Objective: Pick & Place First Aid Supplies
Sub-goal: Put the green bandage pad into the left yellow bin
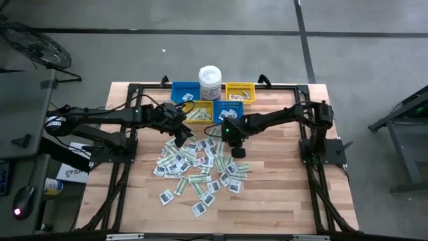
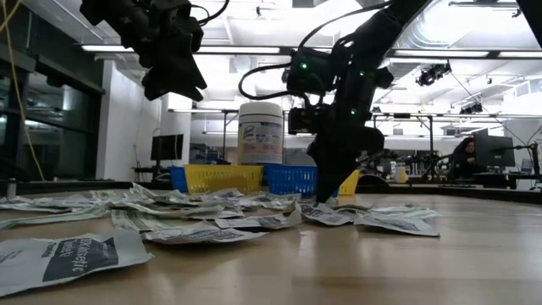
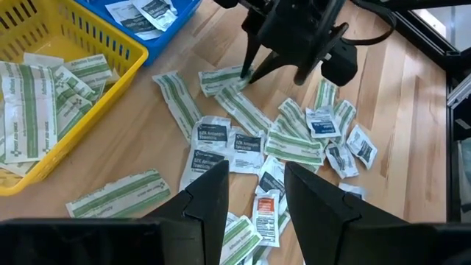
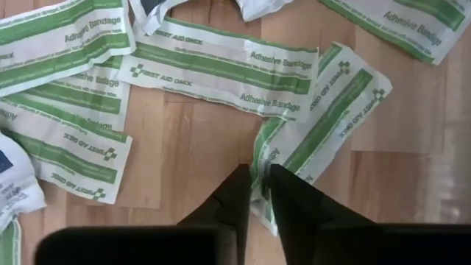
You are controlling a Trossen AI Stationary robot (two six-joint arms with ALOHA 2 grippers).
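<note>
On the wooden table (image 1: 281,201), right hand (image 4: 255,193) pinching a green-striped bandage packet (image 4: 316,125); left hand (image 3: 254,193) open.

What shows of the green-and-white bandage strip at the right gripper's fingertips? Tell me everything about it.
The bandage strip is a long, flat paper packet, white with a green band along its middle and green lettering. It looks thin and slightly creased. It lies flat on the wooden table, and its far end meets a neighbouring strip. Its near end runs between the fingers of the right gripper, which have closed almost together on that edge.
</note>
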